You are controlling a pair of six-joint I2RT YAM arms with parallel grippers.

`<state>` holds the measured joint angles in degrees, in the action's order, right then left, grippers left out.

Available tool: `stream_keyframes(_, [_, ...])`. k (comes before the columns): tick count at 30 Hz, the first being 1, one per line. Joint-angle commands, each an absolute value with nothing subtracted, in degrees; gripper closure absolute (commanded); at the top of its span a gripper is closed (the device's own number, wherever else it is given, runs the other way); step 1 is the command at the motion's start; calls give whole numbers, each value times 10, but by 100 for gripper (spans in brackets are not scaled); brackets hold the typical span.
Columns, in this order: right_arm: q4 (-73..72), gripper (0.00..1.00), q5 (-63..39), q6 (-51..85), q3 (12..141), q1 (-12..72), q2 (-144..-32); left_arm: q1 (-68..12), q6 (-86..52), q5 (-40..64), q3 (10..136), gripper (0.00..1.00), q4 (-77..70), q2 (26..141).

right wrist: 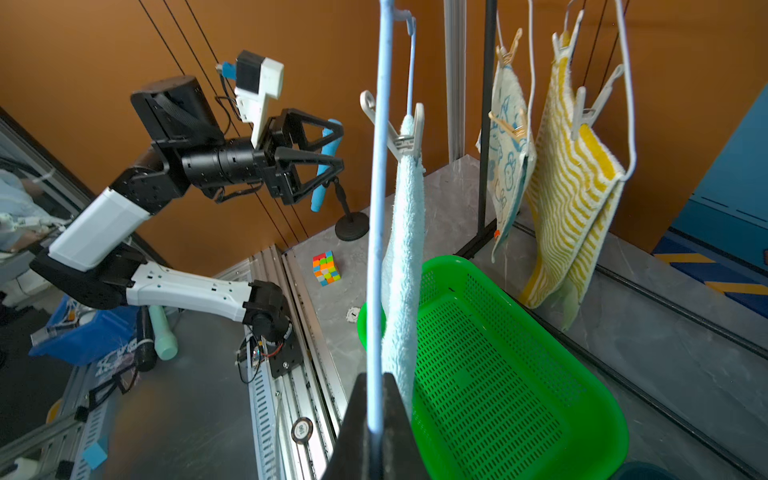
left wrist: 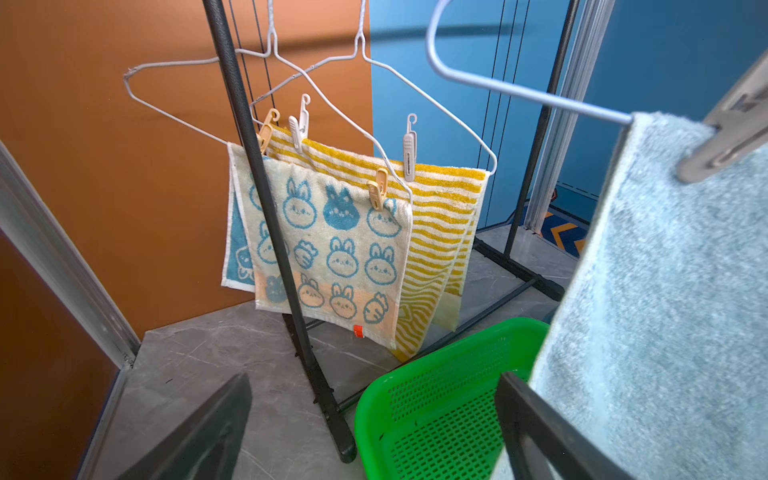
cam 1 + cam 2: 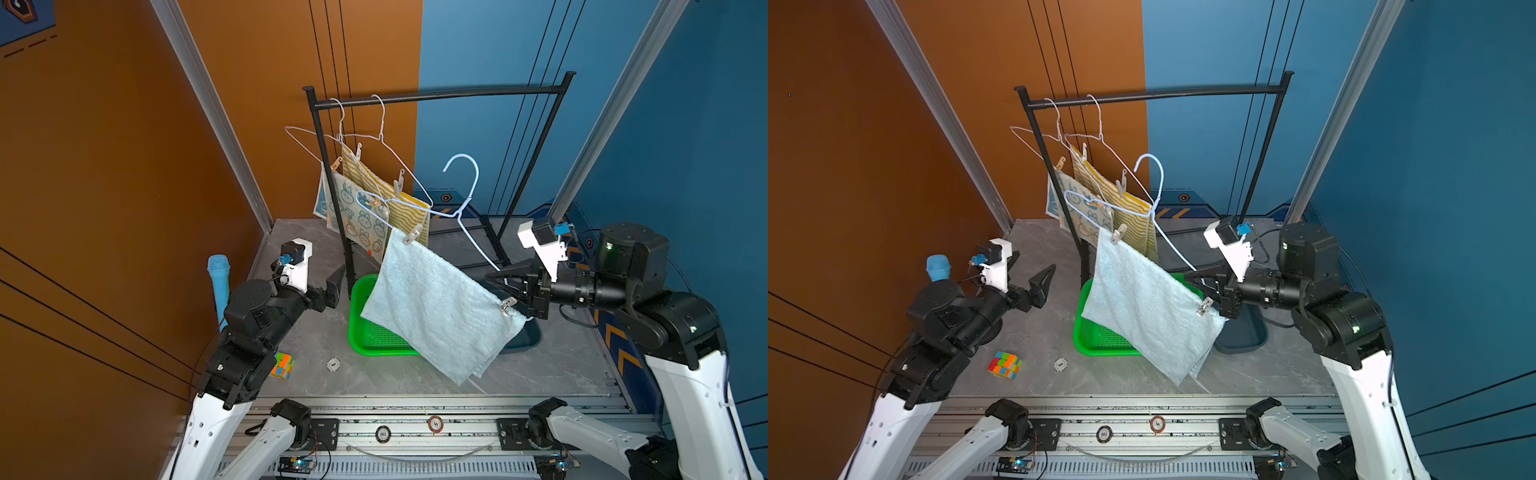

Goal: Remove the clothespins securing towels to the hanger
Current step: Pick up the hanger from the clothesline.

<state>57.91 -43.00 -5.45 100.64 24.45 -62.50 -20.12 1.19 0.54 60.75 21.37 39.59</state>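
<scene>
Above the basket (image 3: 353, 316): my right pincer (image 3: 492, 277) clenched on the hanger (image 3: 468, 195); my left pincer (image 1: 337, 144) released, empty. Pins (image 3: 412, 234) removed: none (six counted, all clipped). Towels (image 3: 432, 307): three, pinned.

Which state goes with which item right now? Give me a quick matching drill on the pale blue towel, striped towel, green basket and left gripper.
Things:
1. pale blue towel
2. striped towel
3. green basket
4. left gripper

States:
A. jaws open, holding nothing
B. standing on the table
C. pinned to a white hanger on the rack
D. pinned to the blue hanger held by the right gripper, off the rack

Pairs: 1-D, 2-C, 3-B, 4-A
</scene>
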Motion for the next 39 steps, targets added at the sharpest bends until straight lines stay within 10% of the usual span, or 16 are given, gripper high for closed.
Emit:
stream_keyframes(1, [591, 100, -366, -132, 1055, 295, -662, -204, 25, -23, 602, 7, 236, 388])
stream_keyframes(19, [641, 100, -287, -249, 1167, 348, -797, -203, 33, -33, 611, 7, 242, 400])
stream_keyframes(39, [307, 100, -529, -191, 728, 231, -717, -191, 77, 1, 647, 10, 280, 460])
